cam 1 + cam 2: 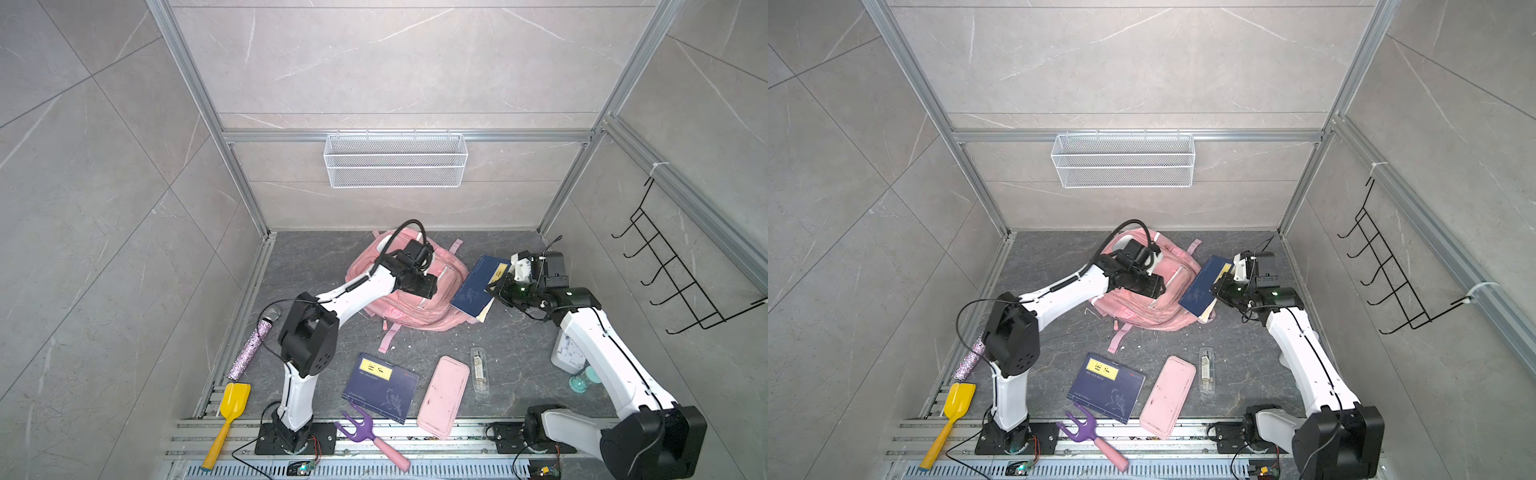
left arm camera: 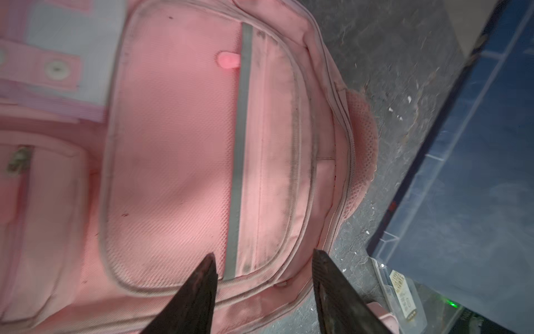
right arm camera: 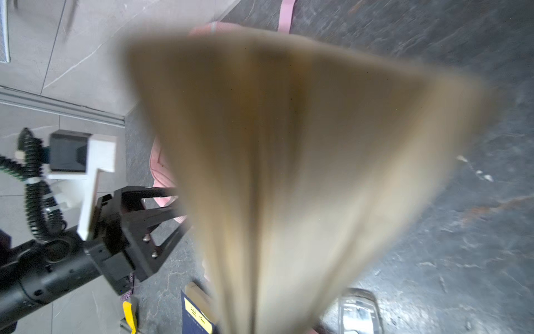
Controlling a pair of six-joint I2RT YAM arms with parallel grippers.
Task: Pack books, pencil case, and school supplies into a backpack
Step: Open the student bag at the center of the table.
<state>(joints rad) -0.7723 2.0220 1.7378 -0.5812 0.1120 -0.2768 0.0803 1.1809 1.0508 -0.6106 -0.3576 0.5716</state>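
Left wrist view, left jaws partly open and empty above backpack (image 2: pixel 185 150), right jaws clamped on tilted book (image 1: pixel 473 291) beside it

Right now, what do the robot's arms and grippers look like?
The left arm and right arm have smooth white links with chunky black joints and black cables. The left gripper and right gripper are black; the left's fingers taper to points.

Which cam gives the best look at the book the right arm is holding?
Either top view: the held book shows its navy cover and yellow label, pinched by the right gripper. Right wrist sees only blurred page edges; left wrist catches a slice of it.
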